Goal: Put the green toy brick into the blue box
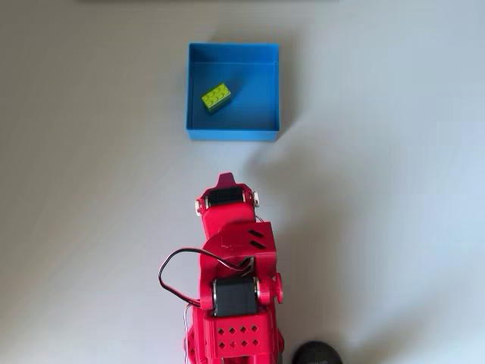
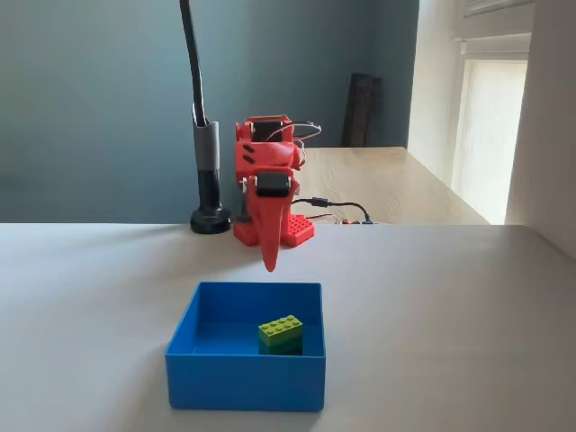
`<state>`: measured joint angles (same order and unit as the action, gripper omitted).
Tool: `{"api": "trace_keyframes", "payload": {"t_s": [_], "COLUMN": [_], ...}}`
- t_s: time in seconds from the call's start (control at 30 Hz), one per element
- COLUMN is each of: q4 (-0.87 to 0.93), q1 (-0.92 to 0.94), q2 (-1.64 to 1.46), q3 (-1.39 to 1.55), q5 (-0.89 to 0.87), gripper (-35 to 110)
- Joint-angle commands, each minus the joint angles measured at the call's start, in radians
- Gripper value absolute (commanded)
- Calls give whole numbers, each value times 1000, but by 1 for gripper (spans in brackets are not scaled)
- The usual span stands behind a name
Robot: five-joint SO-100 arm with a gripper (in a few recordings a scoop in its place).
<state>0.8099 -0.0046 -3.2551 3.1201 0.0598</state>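
The green toy brick (image 2: 281, 331) is sitting inside the blue box (image 2: 245, 381), job looking done, while the end effector (image 2: 269, 263) is hanging closed and empty behind it.

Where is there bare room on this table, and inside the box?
Bare table lies on both sides of the blue box and the red arm. Inside the box, the floor right of the green toy brick is free. The claw hangs between arm and box.

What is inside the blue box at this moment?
Inside the blue box lies the green toy brick, studs up, on the flat blue bottom. Nothing else shows in it. In the fixed view the front wall covers the nearest strip of the bottom.
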Motion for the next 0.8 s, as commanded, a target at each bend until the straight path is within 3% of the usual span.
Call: {"api": "trace_keyframes", "payload": {"t_s": [0.0,0.77], "q4": [26,26], "q1": [8,3], "q2": [-15,-15], "q3": [14,14], "q5": [-2,3], "gripper": [0,0]}}
